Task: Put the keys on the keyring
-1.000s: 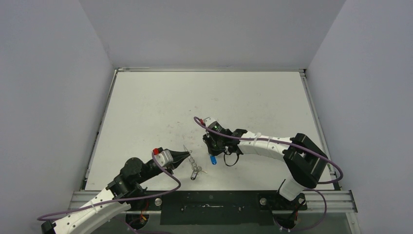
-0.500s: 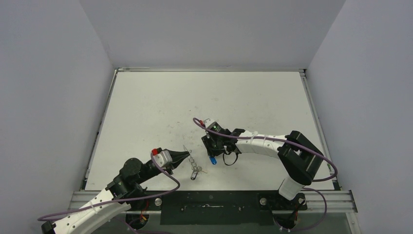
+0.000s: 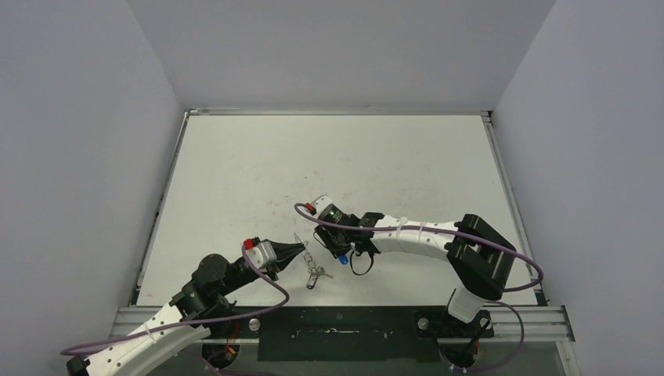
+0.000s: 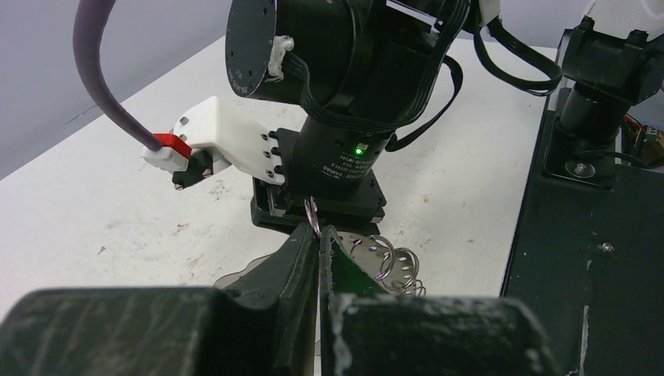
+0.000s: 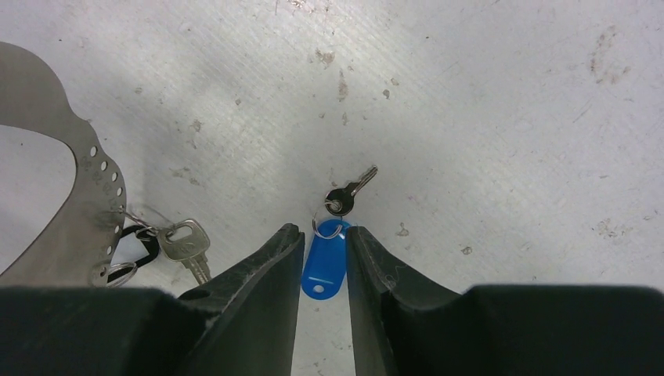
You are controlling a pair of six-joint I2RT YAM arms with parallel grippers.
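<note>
- Bench (image 3: 329, 157): white, scuffed surface that carries the loose key set.
- Keyring (image 5: 82, 223): held in the air above the near middle of the bench, just left of the loose key set. The left pincer (image 4: 319, 235) has its jaws together, clamped on the plate's rim. Judged thin, stiff and light. Take hold at the bare rim, clear of the loops.
- Right pincer (image 5: 325, 233): jaws stand slightly apart, flanking the blue tag. Whether they bite on it cannot be told.
- Blue tag (image 5: 324, 262): lies flat on the bench. Smooth plastic, judged light and slippery. It is the widest surface of the set, so take hold across its long sides.
- Silver key (image 5: 188, 244): already hangs at the keyring's rim.
- Dark-headed key (image 5: 344, 196): joined to the tag by a small ring, just beyond the fingertips. Judged too flat and small for a direct grasp, and likely to swing when lifted.
- Wire loops (image 4: 398, 266): fine and springy. Judged easily bent, so avoid clamping them.
</note>
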